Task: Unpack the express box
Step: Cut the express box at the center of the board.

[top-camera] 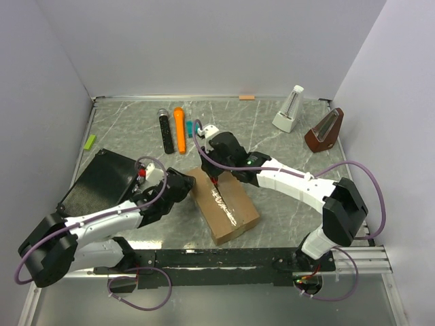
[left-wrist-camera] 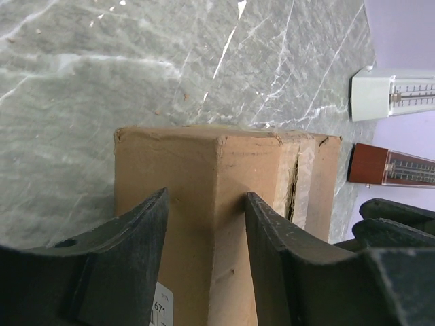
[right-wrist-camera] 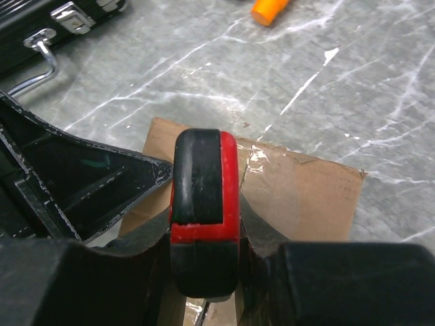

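Note:
The express box is a brown carton lying flat mid-table, flaps closed, with a clear tape strip along its top seam. My left gripper is at its far left corner. In the left wrist view its fingers straddle and press an edge of the box. My right gripper is over the box's far end, shut on a red and black cutter. The cutter points down at the taped seam. Its tip is hidden.
A flat black ribbed case lies at the left. A black stick, an orange stick and a green piece lie behind. A white metronome and a brown one stand at the back right.

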